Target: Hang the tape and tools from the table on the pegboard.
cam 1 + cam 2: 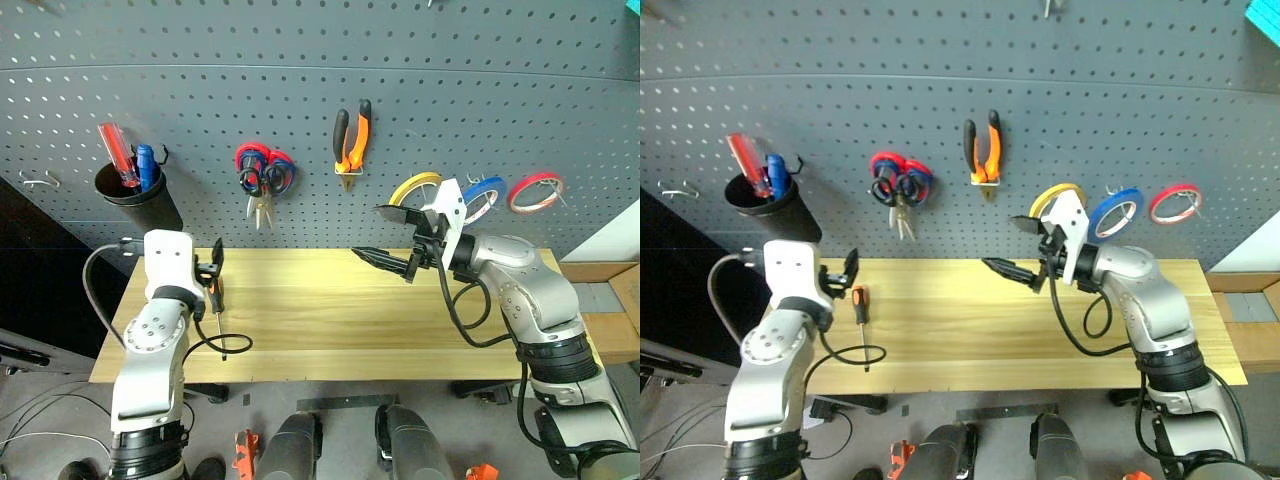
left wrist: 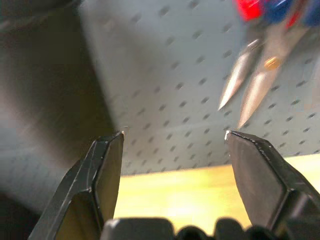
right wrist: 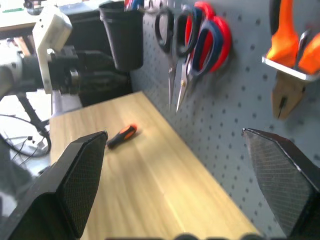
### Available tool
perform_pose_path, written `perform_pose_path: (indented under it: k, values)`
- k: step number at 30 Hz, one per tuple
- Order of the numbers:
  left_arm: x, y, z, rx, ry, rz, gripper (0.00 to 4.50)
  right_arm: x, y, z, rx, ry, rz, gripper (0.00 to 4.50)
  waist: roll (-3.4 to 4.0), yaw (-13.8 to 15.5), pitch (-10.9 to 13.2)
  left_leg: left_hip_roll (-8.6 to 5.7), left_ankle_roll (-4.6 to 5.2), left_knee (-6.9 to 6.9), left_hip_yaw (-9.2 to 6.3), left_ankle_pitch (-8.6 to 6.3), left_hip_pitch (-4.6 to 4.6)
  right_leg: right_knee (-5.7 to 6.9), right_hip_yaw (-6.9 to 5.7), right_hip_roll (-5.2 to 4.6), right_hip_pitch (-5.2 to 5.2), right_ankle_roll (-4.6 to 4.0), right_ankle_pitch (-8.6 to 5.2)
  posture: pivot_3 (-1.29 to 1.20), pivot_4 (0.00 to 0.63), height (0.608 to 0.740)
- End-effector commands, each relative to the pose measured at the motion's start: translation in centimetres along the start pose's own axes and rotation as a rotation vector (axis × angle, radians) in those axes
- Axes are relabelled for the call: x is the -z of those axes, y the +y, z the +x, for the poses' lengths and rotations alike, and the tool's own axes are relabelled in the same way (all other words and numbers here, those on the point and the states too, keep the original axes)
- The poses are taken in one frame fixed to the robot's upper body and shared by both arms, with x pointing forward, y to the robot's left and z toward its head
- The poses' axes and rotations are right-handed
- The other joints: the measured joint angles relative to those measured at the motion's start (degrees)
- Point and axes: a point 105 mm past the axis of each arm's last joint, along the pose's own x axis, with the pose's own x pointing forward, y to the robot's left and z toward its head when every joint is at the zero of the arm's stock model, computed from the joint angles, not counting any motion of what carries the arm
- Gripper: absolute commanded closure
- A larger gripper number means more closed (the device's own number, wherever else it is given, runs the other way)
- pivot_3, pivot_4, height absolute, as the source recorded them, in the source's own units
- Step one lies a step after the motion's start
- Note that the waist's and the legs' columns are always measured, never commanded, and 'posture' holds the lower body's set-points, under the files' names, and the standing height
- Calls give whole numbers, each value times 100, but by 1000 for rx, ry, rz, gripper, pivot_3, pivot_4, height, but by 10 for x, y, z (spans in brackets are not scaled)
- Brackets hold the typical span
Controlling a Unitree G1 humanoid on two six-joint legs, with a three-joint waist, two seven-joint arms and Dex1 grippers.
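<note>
1. Both arms are reaching level over the table [image 1: 330, 340] toward the pegboard [image 1: 300, 90].
2. Pliers [image 1: 351, 140], black-handled scissors [image 1: 886, 188] and blue tape [image 1: 1114, 213] are hanging there; the screwdriver [image 1: 861, 305] is lying on the wood.
3. Left gripper [image 1: 845, 270] and right gripper [image 1: 385, 232] are gaping wide, holding nothing.

The slim screwdriver [image 1: 861, 318] lies flat on the table [image 1: 970, 350], near its left end, orange-and-black handle toward the pegboard [image 1: 940, 100]. The left gripper [image 1: 845, 272] hovers just beside that handle, fingers parted and empty. Further right along the table, the right gripper [image 1: 1018, 247] hangs above the back edge, jaws spread wide, holding nothing. On the pegboard above the table hang the pliers [image 1: 985, 150] and blue tape [image 1: 1115, 213].
</note>
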Motion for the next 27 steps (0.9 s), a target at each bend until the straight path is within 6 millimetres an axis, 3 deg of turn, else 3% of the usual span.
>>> perform_pose_path:
  k: [1, 5, 13, 21, 27]
  values:
    - [16, 9, -13, -59, 86, -59, 1061, -1, 8, 3, -37, -4, -17, 0, -1, -3, 7, 0, 1, -1, 1, 0, 0, -1, 1, 0, 0, 0, 0, 65, 288, 740]
    - [40, 18, -13, -128, 242, -90, 1061, 5, 0, 10, 39, -19, -11, 0, -22, 16, 66, 2, 4, -1, -11, -2, 0, -1, 1, -2, 7, 0, 0, 70, 317, 740]
    - [69, 26, -9, -148, 391, -150, 1061, 13, 32, 24, -53, 1, -22, 0, -19, 53, 212, 0, 1, -3, -14, -1, -5, -3, -1, -2, -1, 0, -1, 87, 343, 740]
    - [90, 5, 7, -42, 479, -208, 1061, 12, 43, 29, -85, 2, -7, 0, -22, 115, 304, 0, 0, -4, -15, -1, -4, -5, -3, -3, -1, 1, -1, 88, 357, 740]
    - [94, -2, 19, -17, 514, -233, 1061, 23, 76, 23, -255, 94, -69, 0, -30, 124, 373, 1, -16, -9, -17, 7, -11, -10, -5, -4, -6, 1, -2, 71, 372, 740]
